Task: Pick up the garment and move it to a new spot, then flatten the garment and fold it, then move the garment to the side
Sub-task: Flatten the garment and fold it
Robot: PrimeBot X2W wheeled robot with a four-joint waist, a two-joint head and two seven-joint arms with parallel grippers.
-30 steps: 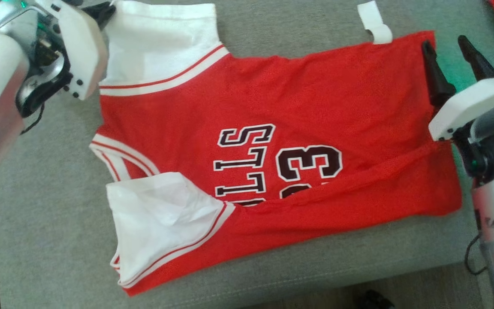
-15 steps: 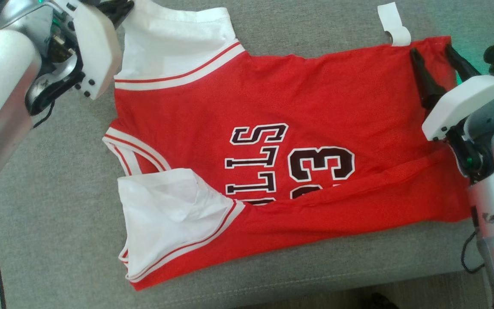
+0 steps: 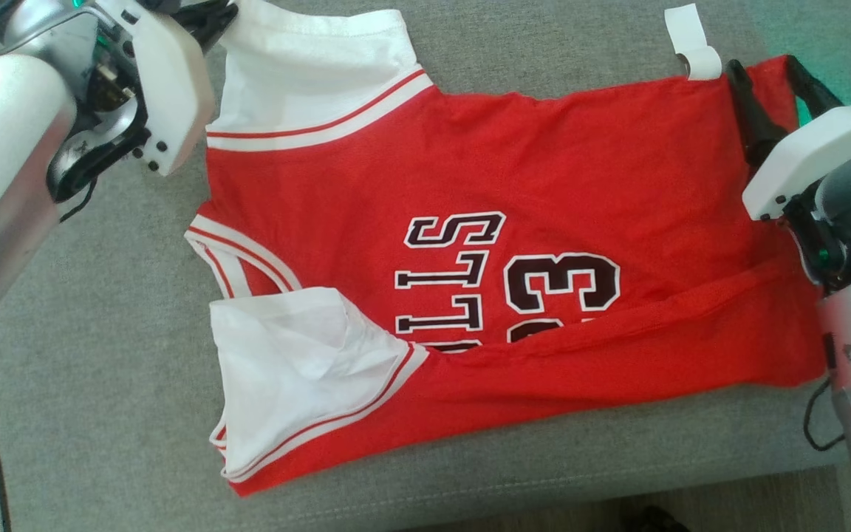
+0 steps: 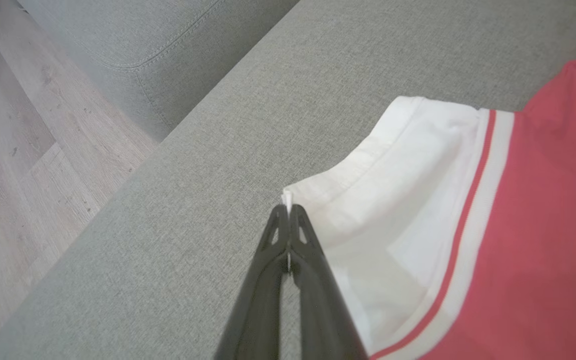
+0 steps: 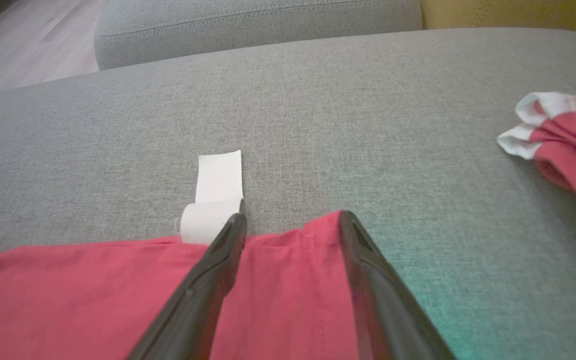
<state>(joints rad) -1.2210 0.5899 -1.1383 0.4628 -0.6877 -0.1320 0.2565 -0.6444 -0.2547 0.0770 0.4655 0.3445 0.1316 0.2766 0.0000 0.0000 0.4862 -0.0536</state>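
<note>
A red jersey with white shoulder panels and black lettering lies spread on the grey sofa cushion, its near side folded over. My left gripper is at the far left, shut on the corner of the white shoulder panel; the wrist view shows the fingertips pinching the cloth's edge. My right gripper is open at the far right hem corner. Its two fingers stand apart over the red hem, with the hem's corner beside the right finger.
A white label sticks out from the hem just left of my right gripper. Another red and white garment lies further right on the cushion. The cushion's front edge runs along the bottom, with wooden floor beyond the sofa.
The whole head picture has shifted to the right. My right gripper has shifted only slightly at the hem's far corner. The left gripper stays shut on the shoulder.
</note>
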